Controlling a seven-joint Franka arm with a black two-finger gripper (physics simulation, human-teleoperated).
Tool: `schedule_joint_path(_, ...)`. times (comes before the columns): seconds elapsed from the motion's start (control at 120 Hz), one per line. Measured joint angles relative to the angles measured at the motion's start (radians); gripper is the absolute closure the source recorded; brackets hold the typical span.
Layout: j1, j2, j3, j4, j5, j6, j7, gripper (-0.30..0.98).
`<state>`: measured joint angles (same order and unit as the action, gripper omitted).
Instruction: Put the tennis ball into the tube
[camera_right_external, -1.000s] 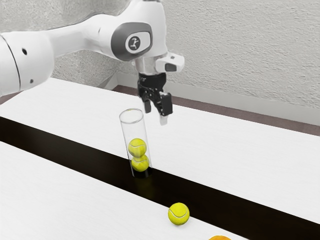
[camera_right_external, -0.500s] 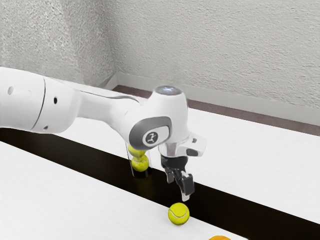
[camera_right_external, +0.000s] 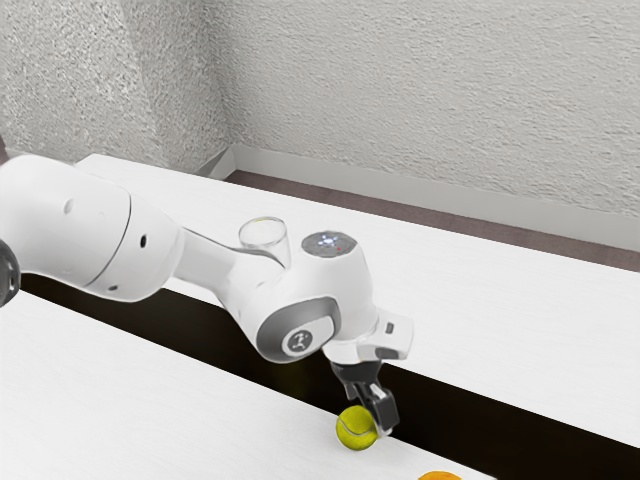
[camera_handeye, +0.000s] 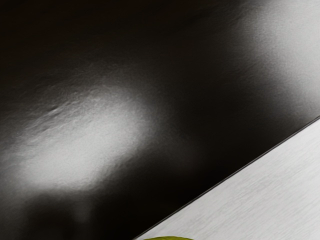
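A small round emblem (camera_right_external: 298, 342), its figure too small to make out, stands on the white arm (camera_right_external: 345, 292).

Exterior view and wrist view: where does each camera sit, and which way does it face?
Exterior view: beside the arm, looking somewhat down across the table toward the wall; the arm enters from the exterior view's left, its end effector low at the tennis ball.
Wrist view: on the arm's hand, looking down at the table.
Shared: the ball, the black strip and the white tabletop beside it.
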<state>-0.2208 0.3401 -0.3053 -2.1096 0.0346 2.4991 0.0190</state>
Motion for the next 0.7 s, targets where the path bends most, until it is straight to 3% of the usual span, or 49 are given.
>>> schedule_joint_path(0.7, -0.005, 0.026, 0.003, -0.041, 0.017, 0.041, -0.04, 0.02)
